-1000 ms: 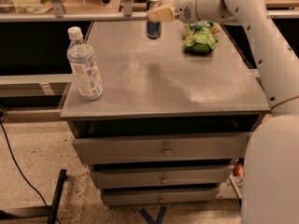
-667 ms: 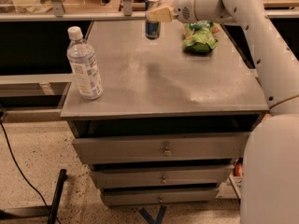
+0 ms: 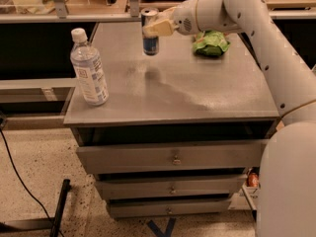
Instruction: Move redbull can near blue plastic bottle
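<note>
The redbull can [image 3: 149,33], slim, blue and silver with a silver top, is held upright in my gripper [image 3: 157,27], whose cream fingers are shut around its upper part. The can hangs over the far middle of the grey table [image 3: 197,93], and its shadow falls on the tabletop in front of it. The blue plastic bottle [image 3: 89,69], clear with a white cap and a blue-and-white label, stands upright near the table's front left corner. The can is well to the right of the bottle and further back.
A green snack bag [image 3: 211,42] lies at the back right of the table, under my arm [image 3: 256,28]. Drawers [image 3: 173,158] sit below the tabletop. A shelf rail runs behind the table. A black cable lies on the floor at the left.
My gripper has carried the can to the left and toward the front of the table, closer to the bottle. The bottle and the snack bag have not moved.
</note>
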